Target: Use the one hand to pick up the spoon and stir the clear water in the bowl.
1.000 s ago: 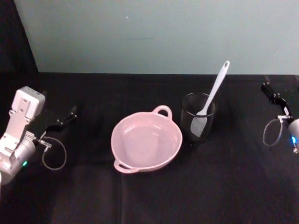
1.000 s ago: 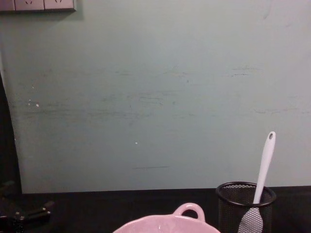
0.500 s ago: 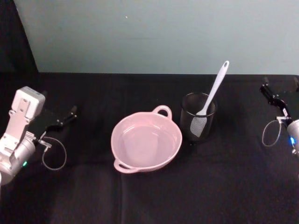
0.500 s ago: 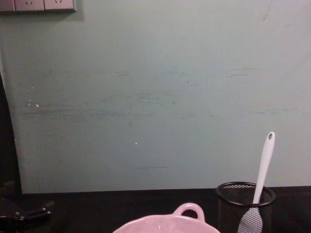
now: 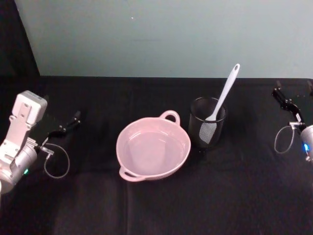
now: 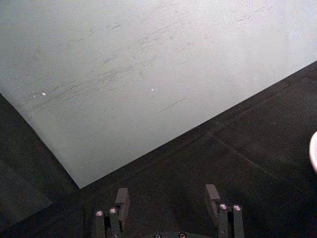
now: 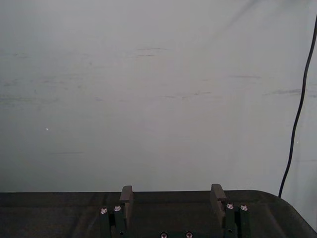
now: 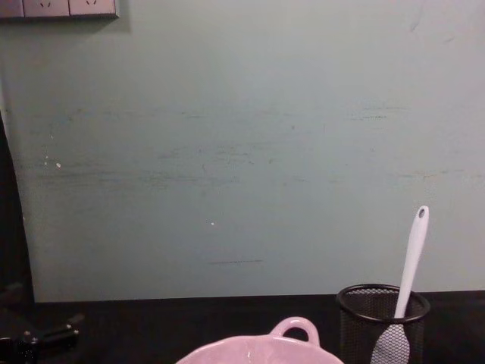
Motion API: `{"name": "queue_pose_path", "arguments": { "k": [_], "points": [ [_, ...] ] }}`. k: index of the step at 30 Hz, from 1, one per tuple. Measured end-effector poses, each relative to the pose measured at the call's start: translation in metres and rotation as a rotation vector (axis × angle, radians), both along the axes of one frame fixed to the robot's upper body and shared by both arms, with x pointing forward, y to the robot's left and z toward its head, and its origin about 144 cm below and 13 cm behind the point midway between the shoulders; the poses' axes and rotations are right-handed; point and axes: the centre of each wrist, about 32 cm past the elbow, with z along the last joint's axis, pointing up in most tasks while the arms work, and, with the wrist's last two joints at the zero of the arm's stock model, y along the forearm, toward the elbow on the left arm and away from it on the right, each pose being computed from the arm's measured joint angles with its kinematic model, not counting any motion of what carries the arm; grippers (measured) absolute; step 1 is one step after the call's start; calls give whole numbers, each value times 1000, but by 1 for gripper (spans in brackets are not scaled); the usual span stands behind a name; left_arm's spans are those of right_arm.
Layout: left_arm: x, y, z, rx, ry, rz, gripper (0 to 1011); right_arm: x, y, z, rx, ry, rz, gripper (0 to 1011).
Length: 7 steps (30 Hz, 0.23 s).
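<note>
The spoon (image 5: 223, 96) stands blade-down in a black mesh cup (image 5: 208, 128), its long handle leaning up and to the right, the holed end well above the rim. Just left of the cup sits the pink bowl (image 5: 142, 169), clear water lying flat in it, one loop handle on its far rim and one on its near-left rim. Both rest on the black worktop (image 5: 161, 210).

The right gripper (image 5: 288, 104) hovers at the right edge, well apart from the cup; its jaws stand open and hold nothing. The left gripper (image 5: 66, 125) sits parked at the far left, jaws likewise open and empty.

The step in hand looks to be the reach for the spoon, not yet a grasp. The right arm is probably the better choice, being nearer the cup. It should close on the bare upper handle above the rim, then lift along the handle's lean so the blade clears the mesh without tipping the cup, which looks light.

Against the frames from half a second and a second ago, spoon, cup and bowl lie unchanged; the right gripper has shifted only very slightly, and the left one shows no clear change.
</note>
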Motion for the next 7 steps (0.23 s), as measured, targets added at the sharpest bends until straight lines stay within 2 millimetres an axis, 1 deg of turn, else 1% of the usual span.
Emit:
{"name": "queue_pose_path", "arguments": {
  "k": [7],
  "points": [
    [0,0,0,0,0,0,1011,0,0,0,-1,0,-1,1003]
  ]
}}
